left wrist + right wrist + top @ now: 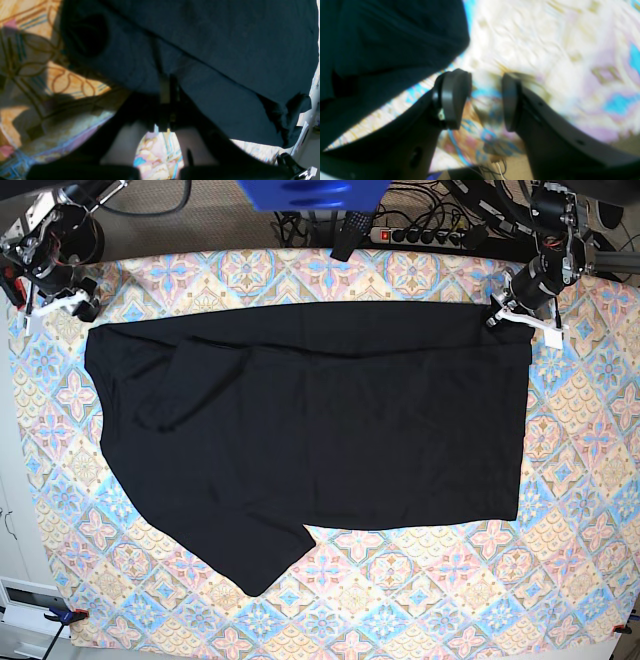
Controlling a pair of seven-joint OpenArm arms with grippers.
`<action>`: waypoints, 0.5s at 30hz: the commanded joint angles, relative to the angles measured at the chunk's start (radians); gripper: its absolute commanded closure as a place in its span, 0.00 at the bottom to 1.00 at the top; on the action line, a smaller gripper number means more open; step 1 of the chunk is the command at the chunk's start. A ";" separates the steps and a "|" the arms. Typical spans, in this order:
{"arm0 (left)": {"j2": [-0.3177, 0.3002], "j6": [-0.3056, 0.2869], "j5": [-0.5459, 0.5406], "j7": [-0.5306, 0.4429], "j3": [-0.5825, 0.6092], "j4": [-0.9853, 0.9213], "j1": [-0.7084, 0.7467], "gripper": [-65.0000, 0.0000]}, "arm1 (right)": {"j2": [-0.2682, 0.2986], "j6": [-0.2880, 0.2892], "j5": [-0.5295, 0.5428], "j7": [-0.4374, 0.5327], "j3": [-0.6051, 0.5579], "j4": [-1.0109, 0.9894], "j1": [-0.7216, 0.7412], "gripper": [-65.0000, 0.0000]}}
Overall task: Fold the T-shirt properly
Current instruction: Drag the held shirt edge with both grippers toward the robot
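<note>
The worktop's patterned cloth (420,600) carries the T-shirt (330,430), spread flat with its long axis running side to side between the arms. The left tool (497,315) is pinched shut on the shirt's far corner. The right tool (486,100) stands parted and empty, just beside the opposite far corner, which looks the nearer grab.

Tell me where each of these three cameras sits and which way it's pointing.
Left wrist: on the left arm, looking along the left pincer, shut on the T-shirt.
Right wrist: on the right arm, looking past the open right pincer at the patterned cloth.
Base: overhead, looking down on the spread T-shirt; both arms show at the top corners.
All three share the T-shirt.
</note>
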 commanded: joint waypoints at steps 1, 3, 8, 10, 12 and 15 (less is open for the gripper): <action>-0.005 0.020 0.025 0.003 -0.002 0.002 0.000 1.00 | 0.005 0.003 0.007 0.004 -0.001 0.011 0.001 0.64; -0.005 0.020 0.025 0.003 -0.002 0.002 0.000 1.00 | -0.016 0.003 0.007 0.004 -0.001 0.011 0.006 0.64; -0.005 0.020 0.025 0.003 -0.002 0.002 0.000 1.00 | -0.019 0.003 0.007 -0.009 -0.002 0.011 0.009 0.52; -0.005 0.020 0.025 0.003 -0.002 0.002 0.000 1.00 | -0.024 0.003 0.007 -0.031 -0.002 0.011 0.009 0.47; -0.005 0.020 0.025 0.003 -0.002 0.002 0.000 1.00 | -0.034 0.003 0.007 -0.035 -0.002 0.011 0.009 0.44; -0.005 0.020 0.025 0.003 -0.002 0.002 0.000 1.00 | -0.041 0.003 0.007 -0.037 -0.002 0.011 0.024 0.44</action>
